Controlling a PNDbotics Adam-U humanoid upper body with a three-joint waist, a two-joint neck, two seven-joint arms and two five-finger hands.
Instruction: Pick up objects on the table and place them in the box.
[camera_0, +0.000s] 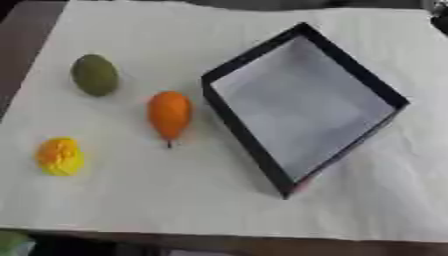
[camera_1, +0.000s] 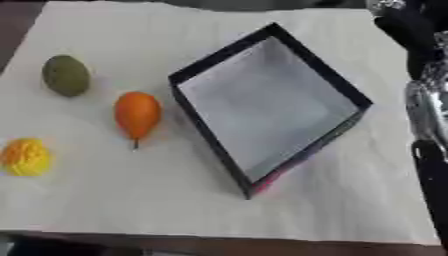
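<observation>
Three objects lie on the white cloth (camera_0: 175, 200), left of the box. A dull green oval (camera_0: 94, 75) sits farthest back. An orange fruit (camera_0: 170, 114) with a short dark stem lies closest to the box. A bumpy yellow object (camera_0: 59, 156) is nearest the front left. The box (camera_0: 229, 116) has black walls and a pale floor, stands askew and holds nothing. My right arm (camera_1: 427, 107), black and silver, runs along the right edge of the right eye view, with its dark end (camera_1: 404, 25) at the top right, apart from every object. The left hand is out of sight.
Dark table surface (camera_0: 22, 40) shows past the cloth at the left and along the front edge. A small green shape (camera_0: 10, 243) pokes in at the lower left corner. Bare cloth stretches in front of the box and to its right.
</observation>
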